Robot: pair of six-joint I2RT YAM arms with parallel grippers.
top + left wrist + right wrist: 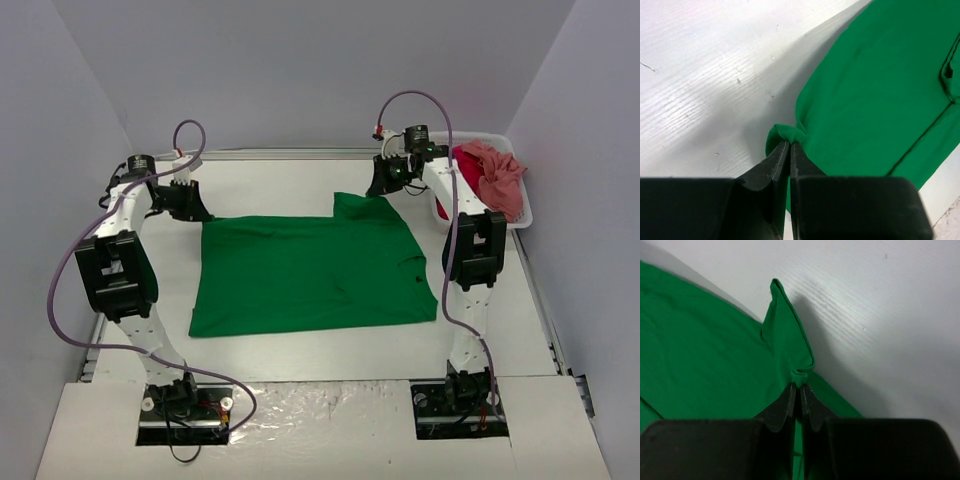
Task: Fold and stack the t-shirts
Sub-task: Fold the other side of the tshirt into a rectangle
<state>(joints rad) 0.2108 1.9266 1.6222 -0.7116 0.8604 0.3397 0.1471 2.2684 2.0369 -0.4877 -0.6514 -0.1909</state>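
A bright green t-shirt [310, 270] lies spread flat on the white table. My left gripper [197, 212] is shut on its far left corner; in the left wrist view the fingertips [789, 143] pinch a small fold of the green t-shirt [880, 95]. My right gripper [378, 190] is shut on its far right corner, which is lifted a little; in the right wrist view the fingertips [800, 386] pinch a bunched fold of the green t-shirt [705, 355]. A salmon pink t-shirt [497, 172] and a crimson red one [468, 175] lie heaped in the basket.
A white slatted basket [524, 217] stands at the far right, beside the right arm. Grey walls close in the table on the left, back and right. Bare white table [300, 180] lies beyond the shirt.
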